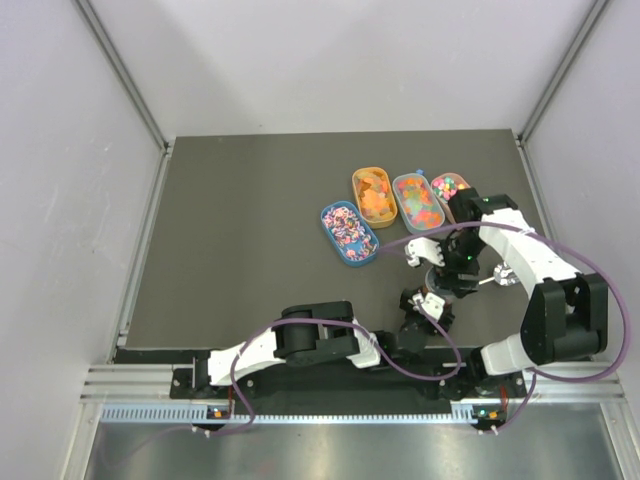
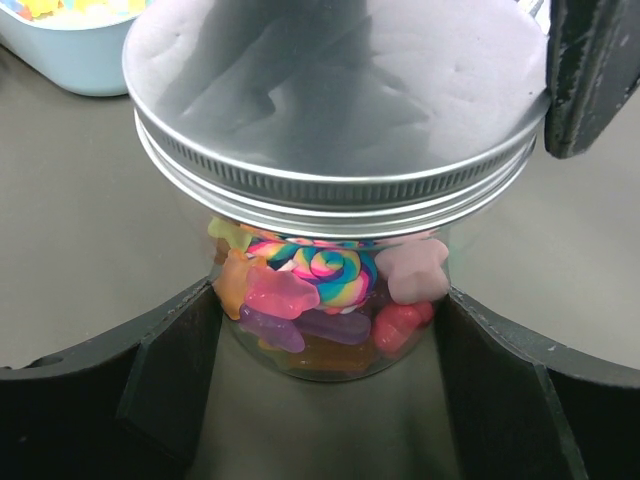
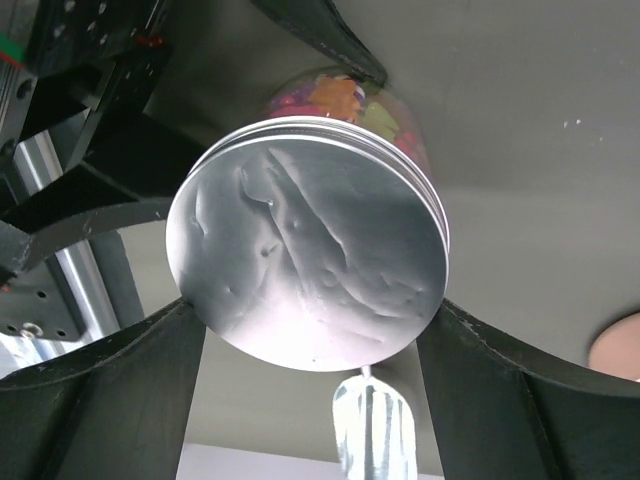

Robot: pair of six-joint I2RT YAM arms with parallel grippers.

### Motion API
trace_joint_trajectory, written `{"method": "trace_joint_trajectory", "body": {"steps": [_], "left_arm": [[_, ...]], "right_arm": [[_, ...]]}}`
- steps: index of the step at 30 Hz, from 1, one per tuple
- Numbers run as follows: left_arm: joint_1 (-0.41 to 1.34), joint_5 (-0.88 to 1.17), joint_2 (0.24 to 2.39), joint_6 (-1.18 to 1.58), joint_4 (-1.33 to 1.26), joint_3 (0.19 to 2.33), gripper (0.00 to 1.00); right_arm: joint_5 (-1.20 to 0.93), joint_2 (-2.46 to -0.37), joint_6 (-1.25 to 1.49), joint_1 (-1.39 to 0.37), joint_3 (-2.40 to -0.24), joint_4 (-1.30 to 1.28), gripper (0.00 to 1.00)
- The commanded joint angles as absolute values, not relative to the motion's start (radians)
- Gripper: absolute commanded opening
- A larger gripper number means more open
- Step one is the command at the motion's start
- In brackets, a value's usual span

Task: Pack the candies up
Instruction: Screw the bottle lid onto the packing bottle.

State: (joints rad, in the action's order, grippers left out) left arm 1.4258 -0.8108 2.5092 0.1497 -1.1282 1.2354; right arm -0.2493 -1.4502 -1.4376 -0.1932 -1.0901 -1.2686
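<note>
A clear jar [image 2: 330,300] with a silver screw lid [image 2: 340,90] stands on the dark mat, part-filled with candies [image 2: 300,300]: gummies and a rainbow swirl. My left gripper [image 2: 330,335] has its fingers against both sides of the jar's base. From above, my right gripper [image 3: 312,310] closes on the lid [image 3: 310,260]; one of its fingers [image 2: 590,80] rests at the rim. In the top view the jar [image 1: 437,280] sits between the two grippers. More candies fill four oval trays: blue [image 1: 348,233], orange [image 1: 375,196], grey [image 1: 418,200] and pink [image 1: 450,185].
A shiny metal scoop [image 3: 370,430] lies on the mat just beyond the jar. A light blue tray [image 2: 70,60] is close behind the jar's left. Grey walls enclose the mat [image 1: 240,250] on three sides.
</note>
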Motion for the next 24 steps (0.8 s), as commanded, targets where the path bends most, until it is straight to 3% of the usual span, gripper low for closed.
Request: {"method": "trace_joint_trajectory", "body": {"steps": [1, 13, 15, 17, 18, 24], "left_arm": [[1.397, -0.627, 2.953, 0.451, -0.123, 1.065, 0.00], [1.397, -0.679, 2.945, 0.492, -0.097, 1.065, 0.00], [1.408, -0.733, 2.951, 0.524, -0.066, 1.075, 0.00], [1.419, -0.745, 2.951, 0.540, -0.052, 1.080, 0.00], [1.420, -0.749, 2.951, 0.540, -0.048, 1.081, 0.00], [1.417, -0.753, 2.953, 0.549, -0.040, 1.072, 0.00]], "right_arm": [[-0.474, -1.485, -1.273, -0.215, -1.008, -1.344, 0.00], [-0.499, -1.585, -1.100, -0.196, -1.126, -1.397, 0.00], [-0.482, -1.566, -1.115, -0.192, -1.102, -1.382, 0.15], [-0.431, -1.542, -1.143, -0.184, -1.056, -1.342, 0.38], [-0.417, -1.519, -1.181, -0.176, -1.045, -1.313, 0.99], [-0.382, -1.425, -1.438, -0.132, -1.017, -1.290, 1.00]]}}
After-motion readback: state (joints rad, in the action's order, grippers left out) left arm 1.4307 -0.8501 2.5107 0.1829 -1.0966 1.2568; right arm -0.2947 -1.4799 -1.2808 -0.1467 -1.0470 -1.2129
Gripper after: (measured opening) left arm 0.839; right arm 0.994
